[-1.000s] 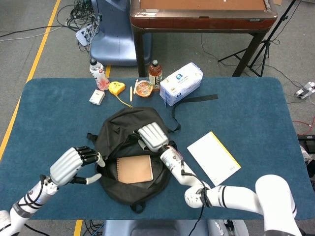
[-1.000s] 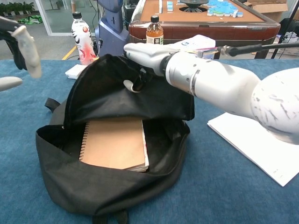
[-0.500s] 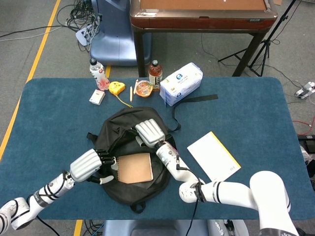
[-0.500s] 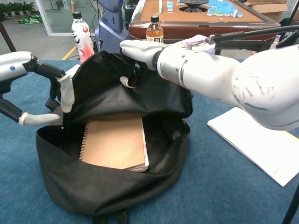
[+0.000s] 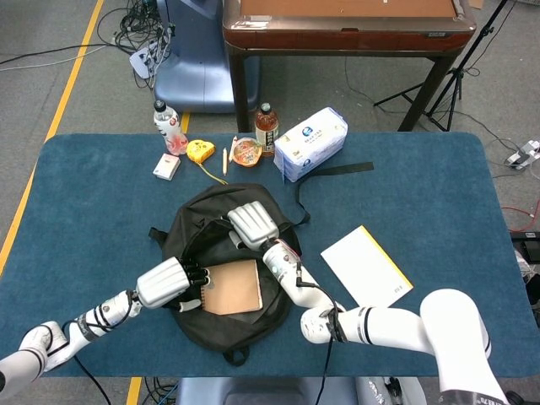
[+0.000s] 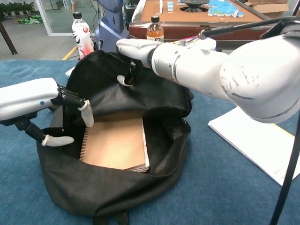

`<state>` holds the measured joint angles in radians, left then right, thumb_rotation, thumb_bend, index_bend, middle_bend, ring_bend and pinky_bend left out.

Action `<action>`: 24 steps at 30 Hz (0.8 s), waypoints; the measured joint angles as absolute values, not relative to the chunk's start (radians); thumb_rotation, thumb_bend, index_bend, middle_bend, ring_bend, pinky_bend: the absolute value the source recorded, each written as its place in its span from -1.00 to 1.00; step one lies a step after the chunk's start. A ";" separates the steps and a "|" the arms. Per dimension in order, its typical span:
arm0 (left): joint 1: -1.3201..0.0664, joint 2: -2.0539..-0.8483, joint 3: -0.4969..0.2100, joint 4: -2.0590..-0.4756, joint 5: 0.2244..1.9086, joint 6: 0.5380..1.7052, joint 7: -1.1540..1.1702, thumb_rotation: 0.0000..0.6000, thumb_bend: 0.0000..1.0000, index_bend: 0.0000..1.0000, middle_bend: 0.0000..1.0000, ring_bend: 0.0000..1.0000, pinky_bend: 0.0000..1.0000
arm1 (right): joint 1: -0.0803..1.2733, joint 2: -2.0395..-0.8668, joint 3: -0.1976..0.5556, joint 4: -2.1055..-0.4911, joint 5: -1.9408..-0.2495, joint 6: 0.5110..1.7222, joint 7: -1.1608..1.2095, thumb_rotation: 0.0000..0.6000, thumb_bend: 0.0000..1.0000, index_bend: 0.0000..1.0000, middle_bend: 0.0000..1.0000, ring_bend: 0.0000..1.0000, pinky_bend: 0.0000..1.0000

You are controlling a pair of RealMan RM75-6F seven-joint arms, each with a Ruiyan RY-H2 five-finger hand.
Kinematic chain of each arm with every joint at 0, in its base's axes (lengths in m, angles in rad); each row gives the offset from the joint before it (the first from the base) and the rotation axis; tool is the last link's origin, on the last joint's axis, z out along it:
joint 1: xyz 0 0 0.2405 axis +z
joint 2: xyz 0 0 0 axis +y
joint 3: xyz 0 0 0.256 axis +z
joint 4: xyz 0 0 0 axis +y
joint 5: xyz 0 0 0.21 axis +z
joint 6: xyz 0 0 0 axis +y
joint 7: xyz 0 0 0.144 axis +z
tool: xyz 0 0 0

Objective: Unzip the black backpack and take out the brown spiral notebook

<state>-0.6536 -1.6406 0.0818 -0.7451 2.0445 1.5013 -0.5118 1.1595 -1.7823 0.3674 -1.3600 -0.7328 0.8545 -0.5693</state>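
Backpack (image 6: pixel 117 187) is already unzipped. Your right hand (image 5: pixel 253 225) grips the upper flap (image 6: pixel 140 93) and holds it up and back, fingers curled into the fabric. Brown spiral notebook (image 6: pixel 115 143) lies flat inside the opening, below and just ahead of that hand, spiral edge toward your left side.

Your left hand (image 6: pixel 28 98) holds nothing; fingers spread, thumb low. It sits at the mouth of the bag by the spiral edge, fingertips (image 6: pixel 86 115) at the notebook's far-left corner. I can't tell if they touch it.

Risks from here, as I judge them:
- Notebook lies flat on the bag bottom, so there's no edge to get under. Close from above and your fingers will likely slide off the cover or just press it down.
- The bag's left rim (image 6: pixel 51 136) sits right under your thumb. Close now and you may pinch fabric along with the notebook, then drag the whole bag across the counter (image 5: pixel 84 186).
- Fingertips could snag in the spiral coil and tilt or jam the notebook on the way out.
- If your right hand slackens, the flap drops onto your left hand and hides the notebook from the chest view.
- The opening is about twice as wide as the notebook, but an angled pull may catch its corner on the rim.
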 measured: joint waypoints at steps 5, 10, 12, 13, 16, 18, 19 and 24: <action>-0.663 -1.719 0.114 -0.574 2.054 1.536 -0.496 1.00 -0.50 -0.61 -0.68 -0.64 -0.44 | 1.174 -1.788 0.362 -1.348 -0.714 0.857 -0.573 1.00 0.29 0.62 0.15 -0.07 -0.07; -0.672 -1.772 0.148 -0.455 2.055 1.555 -0.478 1.00 -0.51 -0.63 -0.71 -0.67 -0.50 | 1.181 -1.791 0.354 -1.343 -0.705 0.859 -0.570 1.00 0.29 0.62 0.15 -0.06 -0.07; -0.676 -1.785 0.169 -0.414 2.060 1.563 -0.465 1.00 -0.51 -0.64 -0.71 -0.67 -0.50 | 1.181 -1.791 0.349 -1.341 -0.703 0.860 -0.567 1.00 0.29 0.62 0.15 -0.06 -0.07; -0.677 -1.790 0.179 -0.397 2.062 1.566 -0.458 1.00 -0.51 -0.64 -0.71 -0.67 -0.50 | 1.181 -1.791 0.347 -1.341 -0.702 0.861 -0.565 1.00 0.29 0.62 0.15 -0.06 -0.07; -0.683 -1.803 0.215 -0.351 2.072 1.570 -0.444 1.00 -0.51 -0.64 -0.71 -0.67 -0.50 | 1.180 -1.789 0.343 -1.341 -0.702 0.861 -0.559 1.00 0.29 0.62 0.15 -0.06 -0.07; -0.687 -1.809 0.233 -0.326 2.075 1.571 -0.439 1.00 -0.51 -0.64 -0.71 -0.67 -0.50 | 1.180 -1.788 0.339 -1.344 -0.704 0.863 -0.557 1.00 0.29 0.62 0.15 -0.06 -0.07; -0.690 -1.811 0.238 -0.317 2.075 1.571 -0.437 1.00 -0.51 -0.64 -0.71 -0.67 -0.50 | 1.180 -1.787 0.338 -1.345 -0.704 0.864 -0.556 1.00 0.29 0.62 0.15 -0.05 -0.07; -0.698 -1.822 0.256 -0.286 2.059 1.563 -0.446 1.00 -0.51 -0.64 -0.71 -0.67 -0.50 | 1.177 -1.778 0.333 -1.356 -0.705 0.866 -0.548 1.00 0.29 0.62 0.15 -0.05 -0.07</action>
